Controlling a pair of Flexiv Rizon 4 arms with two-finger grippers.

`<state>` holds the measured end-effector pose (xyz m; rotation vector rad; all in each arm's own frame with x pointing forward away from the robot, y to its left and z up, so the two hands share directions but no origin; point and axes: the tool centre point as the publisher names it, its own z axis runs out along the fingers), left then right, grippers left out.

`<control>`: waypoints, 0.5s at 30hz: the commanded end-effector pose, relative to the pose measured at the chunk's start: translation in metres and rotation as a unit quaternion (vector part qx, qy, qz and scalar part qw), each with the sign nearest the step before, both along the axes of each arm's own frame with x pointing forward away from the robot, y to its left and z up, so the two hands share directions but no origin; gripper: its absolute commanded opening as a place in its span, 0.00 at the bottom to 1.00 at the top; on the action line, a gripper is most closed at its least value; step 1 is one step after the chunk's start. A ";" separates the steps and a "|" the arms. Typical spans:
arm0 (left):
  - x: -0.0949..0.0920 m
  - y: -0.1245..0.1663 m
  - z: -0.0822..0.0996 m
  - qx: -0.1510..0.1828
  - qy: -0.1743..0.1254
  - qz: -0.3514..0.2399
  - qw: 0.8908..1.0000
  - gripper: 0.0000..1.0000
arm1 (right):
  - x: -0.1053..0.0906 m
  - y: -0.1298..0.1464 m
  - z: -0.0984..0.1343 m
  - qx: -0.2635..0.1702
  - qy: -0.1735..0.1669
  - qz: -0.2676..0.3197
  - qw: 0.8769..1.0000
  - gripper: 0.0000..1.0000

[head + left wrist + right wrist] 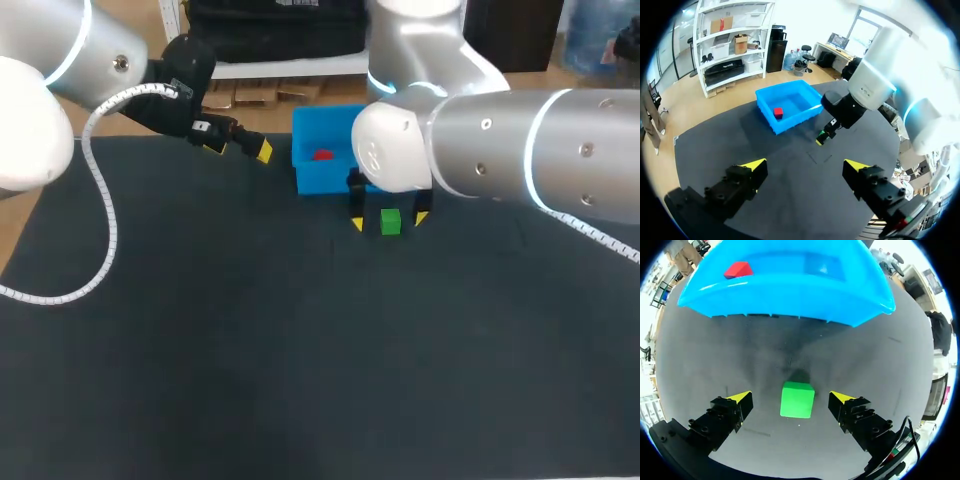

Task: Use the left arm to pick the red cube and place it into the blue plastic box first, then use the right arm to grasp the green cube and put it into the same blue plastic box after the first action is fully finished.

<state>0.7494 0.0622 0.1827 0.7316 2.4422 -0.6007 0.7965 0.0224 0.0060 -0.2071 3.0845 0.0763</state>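
The red cube (322, 155) (778, 113) (738, 270) lies inside the blue plastic box (312, 176) (790, 120) (790, 295) at the far middle of the black table. The green cube (390, 222) (797, 399) rests on the mat just in front of the box. My right gripper (389, 221) (791, 398) is open and low over the mat, one yellow-tipped finger on each side of the green cube without touching it. My left gripper (250, 146) (805, 165) is open and empty, held above the table left of the box.
The black mat (250, 360) covers the whole table. My right arm's white wrist (395, 150) hangs over the box's right half and hides part of it. In the left wrist view the right arm (870, 85) stands to the right of the box.
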 end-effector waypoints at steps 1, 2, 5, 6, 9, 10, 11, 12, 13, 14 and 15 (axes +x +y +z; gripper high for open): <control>0.000 0.001 -0.001 -0.003 -0.002 -0.002 1.000 1.00 | 0.003 0.001 -0.003 0.002 0.003 0.000 1.000 1.00; 0.000 0.001 -0.001 -0.003 -0.002 -0.002 1.000 1.00 | 0.004 0.001 -0.005 0.002 0.004 0.000 1.000 1.00; 0.000 0.001 -0.001 -0.003 -0.002 -0.002 1.000 1.00 | 0.004 0.001 -0.006 0.003 0.005 -0.001 1.000 1.00; 0.000 0.001 -0.001 -0.003 -0.002 -0.002 1.000 1.00 | 0.004 0.001 -0.006 0.003 0.005 -0.001 1.000 1.00; 0.000 0.001 -0.001 -0.003 -0.002 -0.002 1.000 1.00 | 0.004 -0.001 -0.008 0.003 0.005 -0.002 1.000 1.00; 0.000 0.001 -0.001 -0.003 -0.002 -0.002 1.000 1.00 | 0.004 -0.002 -0.008 0.003 0.005 -0.003 1.000 1.00; 0.000 0.001 -0.001 -0.003 -0.002 -0.002 1.000 1.00 | 0.004 -0.002 -0.009 0.003 0.006 -0.003 1.000 1.00; 0.000 0.001 -0.001 -0.003 -0.002 -0.002 1.000 1.00 | 0.004 -0.003 -0.009 0.003 0.006 -0.004 1.000 1.00; 0.000 0.001 -0.001 -0.003 -0.002 -0.002 1.000 1.00 | 0.004 -0.003 -0.009 0.005 0.007 -0.006 1.000 0.66; 0.000 0.001 -0.001 -0.003 -0.002 -0.002 1.000 1.00 | 0.003 -0.003 -0.009 0.005 0.007 -0.007 1.000 0.40; 0.000 0.001 -0.001 -0.003 -0.002 -0.002 1.000 1.00 | 0.003 -0.003 -0.009 0.006 0.007 -0.008 1.000 0.17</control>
